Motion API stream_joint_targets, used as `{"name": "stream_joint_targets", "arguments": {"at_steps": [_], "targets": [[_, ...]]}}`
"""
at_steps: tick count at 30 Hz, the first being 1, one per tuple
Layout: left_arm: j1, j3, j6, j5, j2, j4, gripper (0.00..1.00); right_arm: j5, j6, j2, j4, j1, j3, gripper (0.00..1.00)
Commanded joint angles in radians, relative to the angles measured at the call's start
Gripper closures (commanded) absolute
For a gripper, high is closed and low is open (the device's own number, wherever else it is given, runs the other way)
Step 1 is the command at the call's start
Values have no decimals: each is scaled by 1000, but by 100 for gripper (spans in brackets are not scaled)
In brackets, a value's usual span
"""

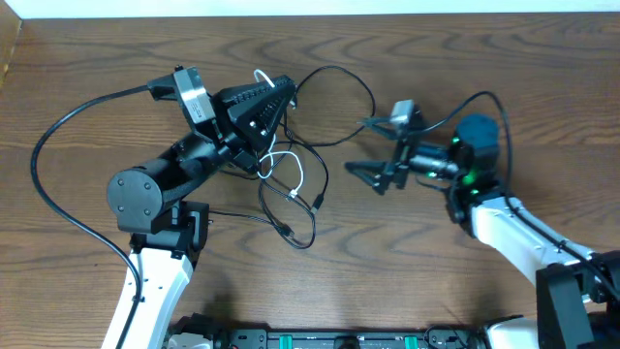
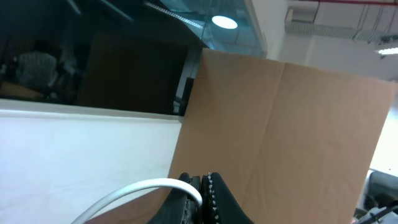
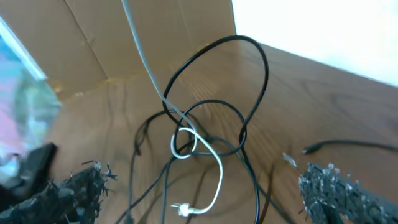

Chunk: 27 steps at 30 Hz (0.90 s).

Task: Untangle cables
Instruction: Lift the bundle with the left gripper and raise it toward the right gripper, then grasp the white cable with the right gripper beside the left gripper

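A tangle of thin cables lies mid-table between the two arms. Black cables (image 1: 341, 105) loop toward the back and trail to the front (image 1: 295, 231). One white cable (image 1: 298, 174) winds through them. My left gripper (image 1: 286, 89) is raised and tilted over the tangle's left side, shut on the white cable (image 2: 143, 186), which curves out of its jaws. My right gripper (image 1: 366, 145) hovers just right of the tangle, open wide with nothing between its fingers. In the right wrist view the white cable (image 3: 217, 168) ends in a small plug (image 3: 185, 210), knotted into the black loops (image 3: 252, 74).
A thick black arm wire (image 1: 58, 145) sweeps across the left of the table. A white wall (image 2: 298, 124) stands at the back beyond the table's far edge (image 1: 310, 15). Dark equipment (image 1: 329, 339) lines the front edge.
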Motion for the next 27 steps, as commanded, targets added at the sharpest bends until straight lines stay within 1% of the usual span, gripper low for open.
{"name": "stream_joint_targets", "arguments": {"at_steps": [1,3,9,18,24,27], "targets": [[-2,8,-89,-5,-9,36,92,137,-149,-3,-1,67,3,1],[-17,8,-123,-5,-9,60,92,169,-225,-3,-5,121,3,1],[-103,8,-123,-4,-9,69,92,270,-299,-3,-4,199,3,1],[-208,8,-110,-6,-3,69,92,279,-305,-3,41,231,3,1],[-285,8,-42,-14,31,69,92,278,-305,-3,68,253,3,1],[-304,8,-43,-40,51,69,92,274,-304,-3,86,264,3,1]]}}
